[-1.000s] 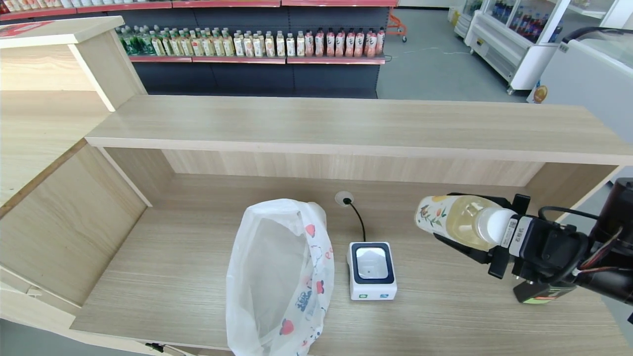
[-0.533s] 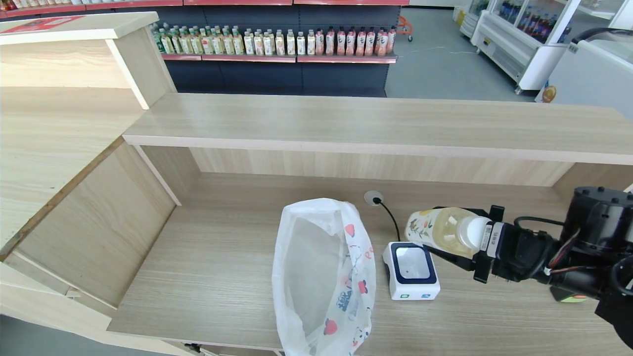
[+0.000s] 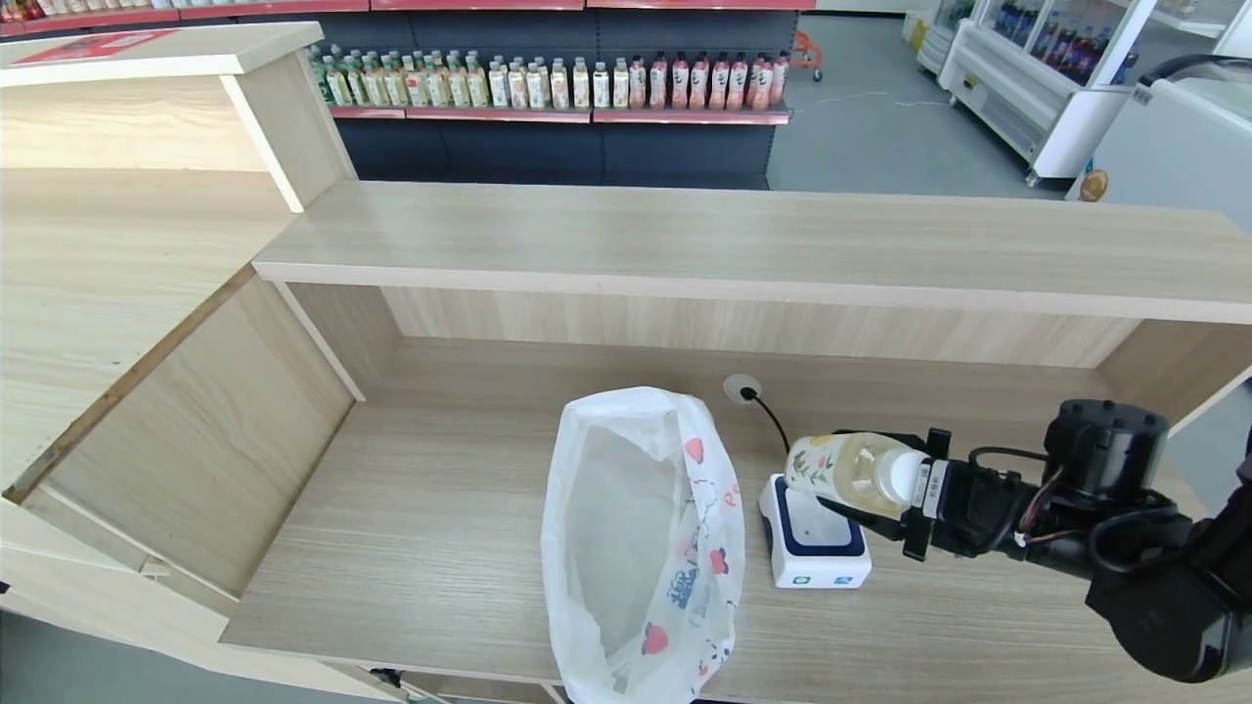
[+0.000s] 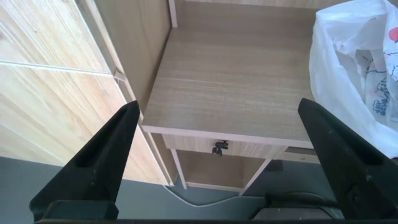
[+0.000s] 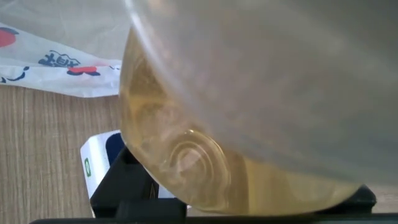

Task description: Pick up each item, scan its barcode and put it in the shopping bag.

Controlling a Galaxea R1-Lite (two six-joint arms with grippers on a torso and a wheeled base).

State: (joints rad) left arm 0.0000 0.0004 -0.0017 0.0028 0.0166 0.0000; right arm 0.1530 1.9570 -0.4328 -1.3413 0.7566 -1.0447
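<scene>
Head view: right gripper clasps a bottle lying sideways over the scanner, base pointing left toward the shopping bag.

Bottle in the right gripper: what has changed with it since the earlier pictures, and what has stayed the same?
The right gripper, still shut on the bottle, carried it leftward and down, from well off to the scanner's right until it hangs over the scanner. The head view itself shifted, but the scanner and the shopping bag kept their places on the counter.
</scene>
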